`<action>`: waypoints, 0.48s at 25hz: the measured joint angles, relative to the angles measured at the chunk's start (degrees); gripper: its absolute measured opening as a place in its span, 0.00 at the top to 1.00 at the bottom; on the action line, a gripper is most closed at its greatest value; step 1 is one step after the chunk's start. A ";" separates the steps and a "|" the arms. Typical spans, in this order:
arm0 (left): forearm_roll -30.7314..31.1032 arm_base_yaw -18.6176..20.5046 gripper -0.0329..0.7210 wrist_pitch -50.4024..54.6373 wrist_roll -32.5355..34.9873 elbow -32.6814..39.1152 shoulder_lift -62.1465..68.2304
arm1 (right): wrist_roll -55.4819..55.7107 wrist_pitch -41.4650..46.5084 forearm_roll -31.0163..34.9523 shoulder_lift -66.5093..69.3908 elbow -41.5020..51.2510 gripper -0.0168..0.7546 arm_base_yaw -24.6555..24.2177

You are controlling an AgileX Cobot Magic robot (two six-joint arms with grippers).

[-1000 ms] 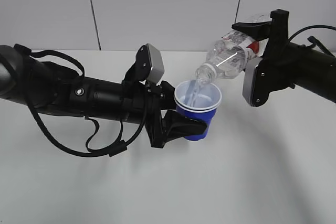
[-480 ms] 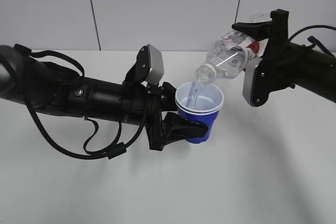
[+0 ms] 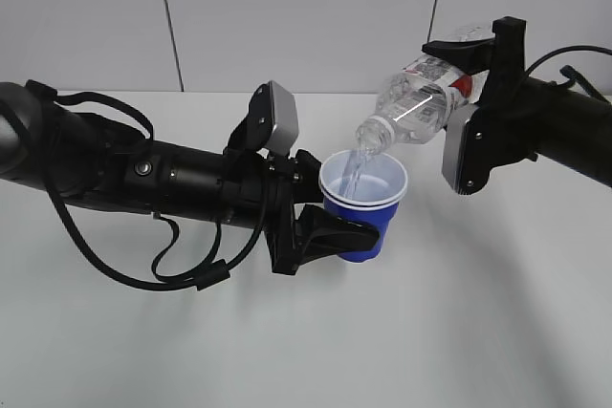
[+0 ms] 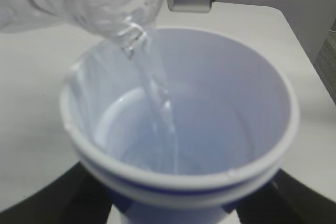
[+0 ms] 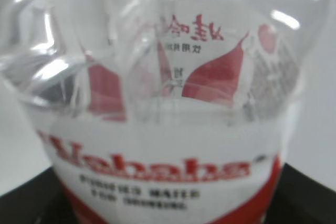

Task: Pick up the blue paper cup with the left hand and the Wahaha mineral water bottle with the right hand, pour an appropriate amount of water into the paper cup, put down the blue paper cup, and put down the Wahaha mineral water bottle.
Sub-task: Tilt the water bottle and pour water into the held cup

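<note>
Blue tapered paper cup [image 3: 363,200], white inside, clamped in left hand [image 3: 330,217]; one clear ribbed Wahaha bottle [image 3: 421,102], tilted, clamped in right hand [image 3: 478,64], thin stream entering cup above white worktop [image 3: 459,332].

Bright, even light; soft shadows (both wrist close-ups blurred).

The exterior view looks down at a slant from in front, across the white counter [image 3: 459,332] toward the grey wall, with both arms in frame. The left wrist view sits right over the blue paper cup [image 4: 178,124] — peering into it — while the right wrist view presses against the Wahaha mineral water bottle [image 5: 168,171]; both things also show in the exterior view.
</note>
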 joint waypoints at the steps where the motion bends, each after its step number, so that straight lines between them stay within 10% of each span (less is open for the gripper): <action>1: 0.00 0.00 0.31 0.00 0.00 0.00 0.00 | 0.00 0.00 0.00 0.00 0.00 0.34 0.00; 12: 0.00 0.00 0.31 0.00 0.00 0.00 0.00 | -0.11 0.00 -0.35 0.00 0.00 0.34 0.00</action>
